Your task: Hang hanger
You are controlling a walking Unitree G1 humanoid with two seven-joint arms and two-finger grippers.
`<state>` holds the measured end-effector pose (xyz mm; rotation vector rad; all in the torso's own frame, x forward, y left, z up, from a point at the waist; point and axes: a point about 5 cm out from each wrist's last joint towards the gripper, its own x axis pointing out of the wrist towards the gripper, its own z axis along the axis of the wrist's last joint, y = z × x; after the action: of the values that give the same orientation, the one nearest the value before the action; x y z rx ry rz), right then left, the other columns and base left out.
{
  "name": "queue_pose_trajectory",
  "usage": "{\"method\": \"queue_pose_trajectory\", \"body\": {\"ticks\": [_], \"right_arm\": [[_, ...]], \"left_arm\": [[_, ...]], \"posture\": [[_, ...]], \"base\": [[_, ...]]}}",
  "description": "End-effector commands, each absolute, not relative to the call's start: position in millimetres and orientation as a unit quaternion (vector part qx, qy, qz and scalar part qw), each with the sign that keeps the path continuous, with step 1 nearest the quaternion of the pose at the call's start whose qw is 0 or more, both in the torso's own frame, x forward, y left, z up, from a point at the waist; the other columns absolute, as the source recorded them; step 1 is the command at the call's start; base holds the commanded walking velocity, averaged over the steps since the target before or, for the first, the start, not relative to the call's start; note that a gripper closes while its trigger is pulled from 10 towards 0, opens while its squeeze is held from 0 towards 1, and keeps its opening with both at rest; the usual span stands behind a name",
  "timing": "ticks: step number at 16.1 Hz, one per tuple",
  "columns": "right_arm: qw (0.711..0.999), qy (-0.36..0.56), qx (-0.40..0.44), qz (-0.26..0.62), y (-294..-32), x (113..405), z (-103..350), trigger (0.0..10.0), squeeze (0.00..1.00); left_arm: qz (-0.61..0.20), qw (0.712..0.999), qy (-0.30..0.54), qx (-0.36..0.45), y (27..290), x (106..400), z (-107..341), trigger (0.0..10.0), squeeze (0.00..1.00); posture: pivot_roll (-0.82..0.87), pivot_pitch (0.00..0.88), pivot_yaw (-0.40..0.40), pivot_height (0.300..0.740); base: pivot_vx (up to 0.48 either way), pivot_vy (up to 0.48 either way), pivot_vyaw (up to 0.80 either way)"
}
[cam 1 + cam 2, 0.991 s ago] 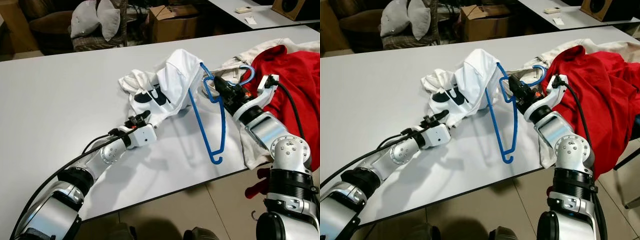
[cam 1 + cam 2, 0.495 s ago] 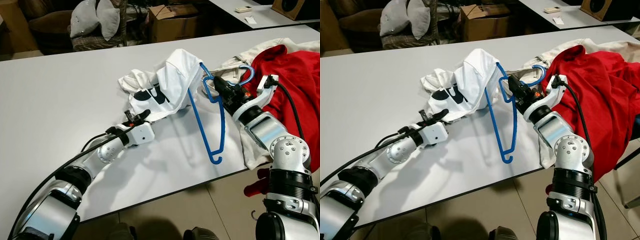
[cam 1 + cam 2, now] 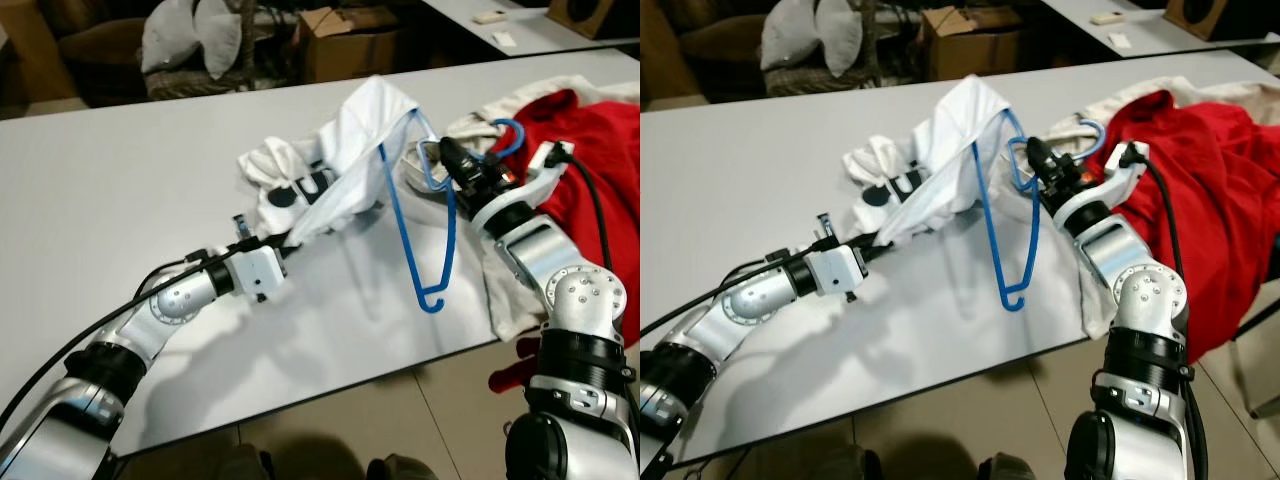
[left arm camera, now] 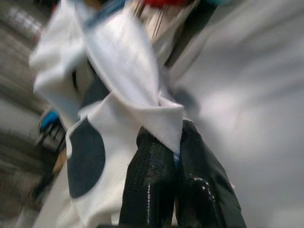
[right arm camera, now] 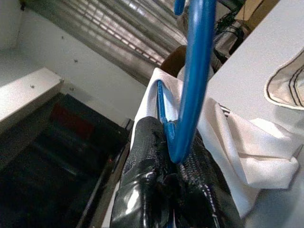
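Note:
A blue plastic hanger (image 3: 415,225) hangs tilted above the white table (image 3: 110,170), its hook (image 3: 507,135) near the red garment. My right gripper (image 3: 447,160) is shut on the hanger's neck; in the right wrist view the black fingers (image 5: 147,156) clamp the blue bar (image 5: 195,71). A white shirt with black patches (image 3: 350,150) drapes over the hanger's far shoulder and stretches down to my left gripper (image 3: 285,238). That gripper is shut on the shirt's hem (image 4: 164,126), close above the tabletop.
A red garment (image 3: 590,150) and a cream one (image 3: 505,295) lie heaped at the table's right end, under my right arm. Behind the table stand a cardboard box (image 3: 345,40) and a chair with grey pillows (image 3: 190,35). The table's near edge runs just below the hanger's tip.
My right gripper has lifted the hanger a little. My left gripper has pulled the shirt's hem to the left and toward me, drawing the cloth taut.

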<state>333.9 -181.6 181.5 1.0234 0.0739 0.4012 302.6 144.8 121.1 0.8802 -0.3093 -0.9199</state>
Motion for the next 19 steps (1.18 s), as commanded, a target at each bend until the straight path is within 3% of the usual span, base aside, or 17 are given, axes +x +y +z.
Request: {"method": "queue_pose_trajectory", "body": {"ticks": [1, 2, 5, 9, 13, 16, 19], "right_arm": [[0.844, 0.016, 0.505, 0.180, -186.5, 337.4, 187.7, 10.0, 0.00], [0.833, 0.009, 0.526, 0.172, -188.2, 339.6, 189.5, 10.0, 0.00], [0.789, -0.012, 0.598, 0.144, -194.3, 348.8, 194.4, 10.0, 0.00], [0.777, -0.008, 0.619, 0.117, -193.3, 356.7, 190.6, 10.0, 0.00], [0.736, -0.019, 0.667, 0.111, -193.8, 360.7, 196.5, 10.0, 0.00], [0.755, -0.011, 0.651, 0.076, -196.2, 365.1, 190.3, 10.0, 0.00], [0.749, -0.004, 0.662, 0.036, -198.2, 370.5, 183.5, 10.0, 0.00]], "left_arm": [[-0.453, 0.775, -0.153, 0.412, 137.2, 297.7, 125.5, 0.0, 0.00], [-0.463, 0.759, -0.153, 0.431, 133.3, 295.9, 125.9, 0.0, 0.00], [-0.479, 0.755, -0.163, 0.418, 116.1, 294.2, 133.2, 0.0, 0.00], [-0.497, 0.741, -0.196, 0.407, 100.8, 290.1, 151.5, 0.0, 0.00], [-0.460, 0.735, -0.186, 0.462, 105.3, 298.9, 148.1, 0.0, 0.00], [-0.479, 0.716, -0.197, 0.468, 93.4, 293.0, 144.2, 1.4, 0.00], [-0.500, 0.702, -0.243, 0.445, 77.2, 284.6, 157.2, 1.8, 0.00]], "posture": [[-0.11, 0.000, -0.007, 0.740], [-0.10, 0.000, -0.012, 0.740], [-0.09, 0.000, -0.017, 0.740], [-0.09, 0.000, -0.017, 0.740], [-0.08, 0.000, -0.017, 0.740], [-0.08, 0.000, -0.017, 0.740], [-0.07, 0.000, -0.016, 0.740]], "base": [[0.000, 0.000, 0.00], [0.000, 0.000, 0.00], [0.000, 0.000, 0.00], [0.000, 0.000, 0.00], [0.000, 0.000, 0.00], [0.000, 0.000, 0.00], [0.000, 0.000, 0.00]]}}
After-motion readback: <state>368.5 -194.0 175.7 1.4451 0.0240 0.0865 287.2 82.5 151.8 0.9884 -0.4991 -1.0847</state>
